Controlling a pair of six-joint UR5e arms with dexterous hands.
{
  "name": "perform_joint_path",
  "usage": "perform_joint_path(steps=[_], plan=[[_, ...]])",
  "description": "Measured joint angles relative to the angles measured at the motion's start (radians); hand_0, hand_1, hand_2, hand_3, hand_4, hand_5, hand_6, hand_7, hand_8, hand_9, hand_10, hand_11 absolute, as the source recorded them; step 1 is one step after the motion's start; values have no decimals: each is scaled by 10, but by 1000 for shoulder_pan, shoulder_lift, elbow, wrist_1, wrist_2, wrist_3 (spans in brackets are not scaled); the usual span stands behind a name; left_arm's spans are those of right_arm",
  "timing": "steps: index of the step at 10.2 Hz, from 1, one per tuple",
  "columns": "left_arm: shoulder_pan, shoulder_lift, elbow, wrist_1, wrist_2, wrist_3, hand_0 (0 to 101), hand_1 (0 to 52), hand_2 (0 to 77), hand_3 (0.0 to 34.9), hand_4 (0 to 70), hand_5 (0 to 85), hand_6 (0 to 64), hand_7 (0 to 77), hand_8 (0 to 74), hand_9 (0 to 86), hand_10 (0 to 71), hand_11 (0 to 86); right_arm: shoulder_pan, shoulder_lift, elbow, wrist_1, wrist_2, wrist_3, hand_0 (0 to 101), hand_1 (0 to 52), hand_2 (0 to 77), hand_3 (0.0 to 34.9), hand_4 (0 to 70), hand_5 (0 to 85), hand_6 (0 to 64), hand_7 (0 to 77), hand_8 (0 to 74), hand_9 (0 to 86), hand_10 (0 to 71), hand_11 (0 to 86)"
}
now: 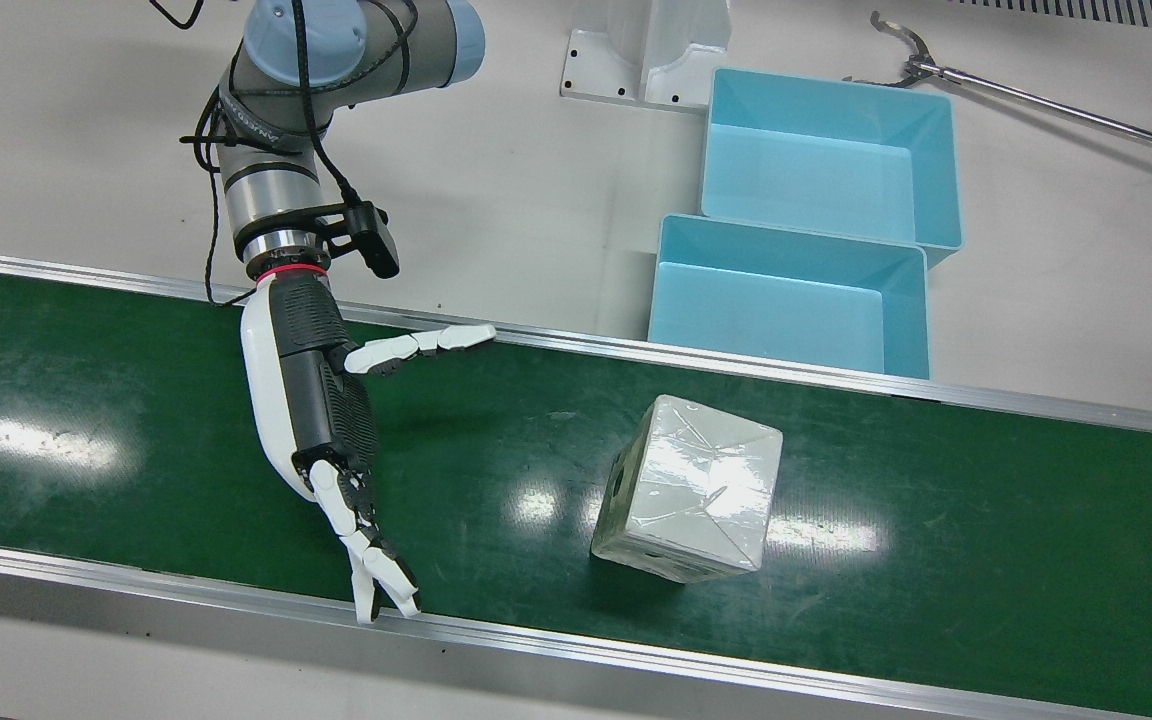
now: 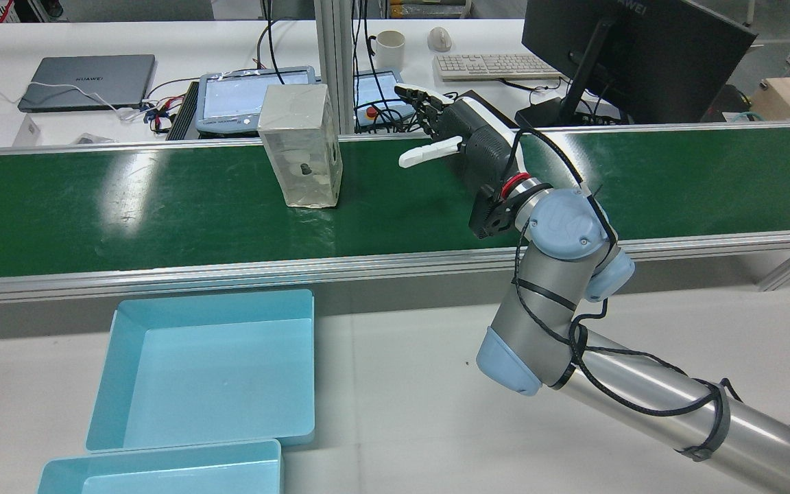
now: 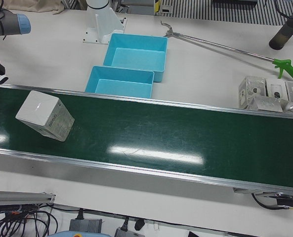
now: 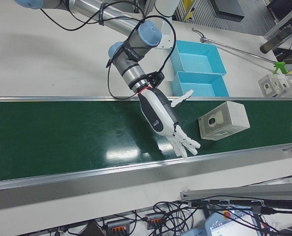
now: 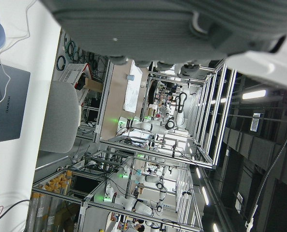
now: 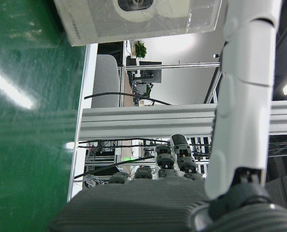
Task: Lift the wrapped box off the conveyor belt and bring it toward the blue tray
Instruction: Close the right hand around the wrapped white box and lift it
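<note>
Front view: the right hand hovered at left centre over the conveyor belt, fingers spread and empty. The wrapped box stood on the belt at frame centre, apart from the hand, below the blue tray. The left hand was open, raised and empty.

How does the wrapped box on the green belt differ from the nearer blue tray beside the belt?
The white film-wrapped box stands closed on the green conveyor belt, skewed to its edges; the light blue plastic tray sits off the belt on the white table, open-topped, squared to the belt and empty. The box is glossy with crinkled wrap; the tray is smooth and plain. Both are rectangular, and the open right hand touches neither.
</note>
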State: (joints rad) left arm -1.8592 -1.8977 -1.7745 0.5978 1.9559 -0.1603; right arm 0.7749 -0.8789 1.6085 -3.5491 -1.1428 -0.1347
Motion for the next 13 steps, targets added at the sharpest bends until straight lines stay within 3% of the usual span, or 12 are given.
perform_joint_path(steps=[1,2,3,5,13], plan=[[0,0,0,0,0,0,0,0,5,0,0,11,5,5,5,5,5,5,0,0,-5,1,0,-2,479,125,16,0,54,147,0,22,0,16,0,16],[0,0,0,0,0,0,0,0,11,0,0,11,5,5,5,5,5,5,-2,1,-10,0,0,-3,479,164,16,0,65,164,22,38,0,16,0,16],[0,0,0,0,0,0,0,0,11,0,0,11,5,5,5,5,0,5,-5,2,-13,0,0,-5,483,164,93,0,65,164,22,38,0,16,0,16],[0,0,0,0,0,0,0,0,11,0,0,11,5,5,5,5,5,5,-8,5,-15,0,0,-15,492,185,98,0,65,164,22,38,0,16,0,16],[0,0,0,0,0,0,0,0,5,0,0,11,5,5,5,5,5,5,-13,10,-35,1,3,-42,492,169,87,0,54,153,22,33,0,11,0,16]])
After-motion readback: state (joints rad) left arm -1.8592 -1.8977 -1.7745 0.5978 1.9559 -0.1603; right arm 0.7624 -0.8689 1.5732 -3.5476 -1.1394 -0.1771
